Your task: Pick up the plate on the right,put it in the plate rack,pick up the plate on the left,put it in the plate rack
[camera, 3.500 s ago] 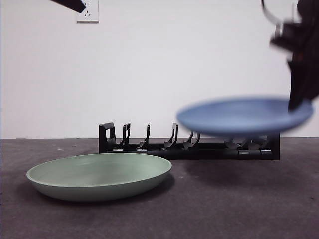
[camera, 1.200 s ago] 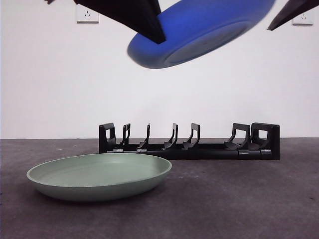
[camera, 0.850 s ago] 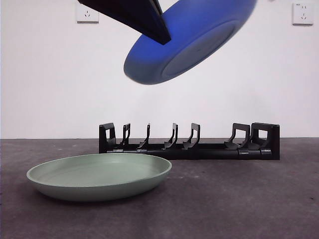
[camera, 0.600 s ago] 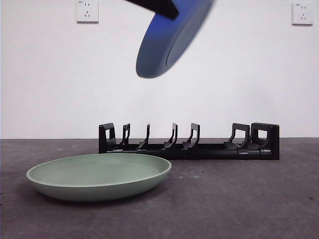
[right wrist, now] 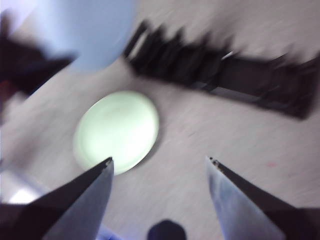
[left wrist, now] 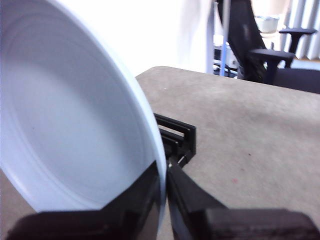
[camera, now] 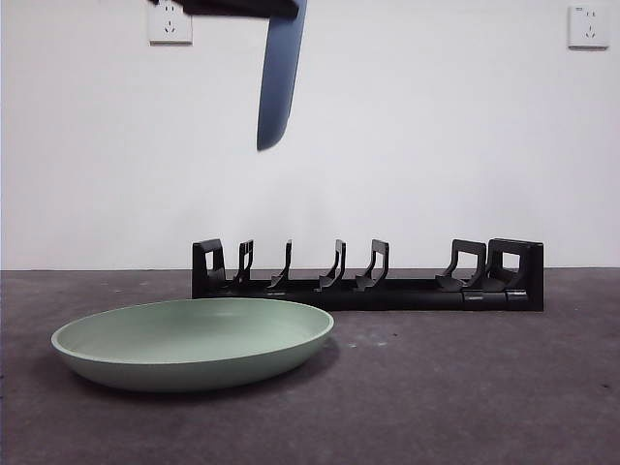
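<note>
A blue plate [camera: 281,77] hangs edge-on and upright high above the left part of the black plate rack [camera: 368,288]. My left gripper [camera: 242,8] comes in at the top edge and is shut on the plate's rim. In the left wrist view the jaws [left wrist: 164,172] pinch the rim of the blue plate [left wrist: 65,135], with the rack [left wrist: 177,137] far below. A green plate [camera: 194,339] lies flat on the table, front left of the rack. My right gripper [right wrist: 160,162] is open and empty, high above the green plate [right wrist: 117,130] and the rack [right wrist: 225,70].
The rack runs along the back of the dark table [camera: 465,387], close to a white wall with two sockets [camera: 170,24]. Office chairs [left wrist: 260,55] stand beyond the table's edge in the left wrist view.
The blue plate has turned from a tilted, face-on pose to upright and edge-on, shifting slightly left. The second dark gripper tip left the top right of the front view. The green plate stayed put.
</note>
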`<state>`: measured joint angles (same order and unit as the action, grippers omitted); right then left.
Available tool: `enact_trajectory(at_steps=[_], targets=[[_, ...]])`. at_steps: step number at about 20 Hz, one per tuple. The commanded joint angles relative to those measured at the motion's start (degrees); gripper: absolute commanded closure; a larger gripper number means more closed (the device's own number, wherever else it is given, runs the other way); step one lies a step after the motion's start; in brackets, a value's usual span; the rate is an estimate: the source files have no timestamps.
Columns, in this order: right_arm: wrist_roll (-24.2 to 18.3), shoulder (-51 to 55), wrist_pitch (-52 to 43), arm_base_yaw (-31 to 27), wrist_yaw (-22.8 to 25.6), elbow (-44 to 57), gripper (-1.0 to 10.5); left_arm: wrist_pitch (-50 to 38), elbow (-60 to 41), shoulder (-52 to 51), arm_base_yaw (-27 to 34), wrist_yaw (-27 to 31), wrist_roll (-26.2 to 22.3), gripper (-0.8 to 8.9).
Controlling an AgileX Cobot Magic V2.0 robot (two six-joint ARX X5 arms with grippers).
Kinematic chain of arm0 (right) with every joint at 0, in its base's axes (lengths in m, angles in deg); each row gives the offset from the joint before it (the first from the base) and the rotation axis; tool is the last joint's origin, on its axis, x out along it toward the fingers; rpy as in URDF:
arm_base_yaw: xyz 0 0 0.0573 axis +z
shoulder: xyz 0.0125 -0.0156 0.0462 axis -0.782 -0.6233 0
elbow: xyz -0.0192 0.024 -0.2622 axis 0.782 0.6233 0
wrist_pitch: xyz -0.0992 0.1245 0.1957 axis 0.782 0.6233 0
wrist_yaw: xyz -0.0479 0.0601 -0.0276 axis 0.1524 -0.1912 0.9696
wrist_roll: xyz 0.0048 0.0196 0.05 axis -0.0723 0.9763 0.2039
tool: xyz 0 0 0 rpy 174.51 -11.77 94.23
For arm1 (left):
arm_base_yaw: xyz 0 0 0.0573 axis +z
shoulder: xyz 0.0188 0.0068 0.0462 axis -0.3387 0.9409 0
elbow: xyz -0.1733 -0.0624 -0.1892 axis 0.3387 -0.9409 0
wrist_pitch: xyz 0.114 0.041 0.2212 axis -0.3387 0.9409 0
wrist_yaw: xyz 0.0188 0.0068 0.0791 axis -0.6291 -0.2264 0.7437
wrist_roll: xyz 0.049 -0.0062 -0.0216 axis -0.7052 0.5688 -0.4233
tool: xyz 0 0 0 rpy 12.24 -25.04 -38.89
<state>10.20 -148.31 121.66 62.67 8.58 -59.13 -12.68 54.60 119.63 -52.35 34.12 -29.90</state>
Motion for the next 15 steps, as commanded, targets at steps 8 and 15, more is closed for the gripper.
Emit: enact_trajectory(at_steps=[8, 15], targets=[[-1.99, -0.11, 4.28, 0.07, -1.25, 0.33, 6.3, -10.34, 1.31, 15.02, 5.90, -2.69, 5.84, 8.22], [-2.01, -0.11, 5.27, 0.07, -1.22, 0.39, 6.3, -9.77, 6.86, 23.34, 7.19, -4.37, 5.81, 8.22]])
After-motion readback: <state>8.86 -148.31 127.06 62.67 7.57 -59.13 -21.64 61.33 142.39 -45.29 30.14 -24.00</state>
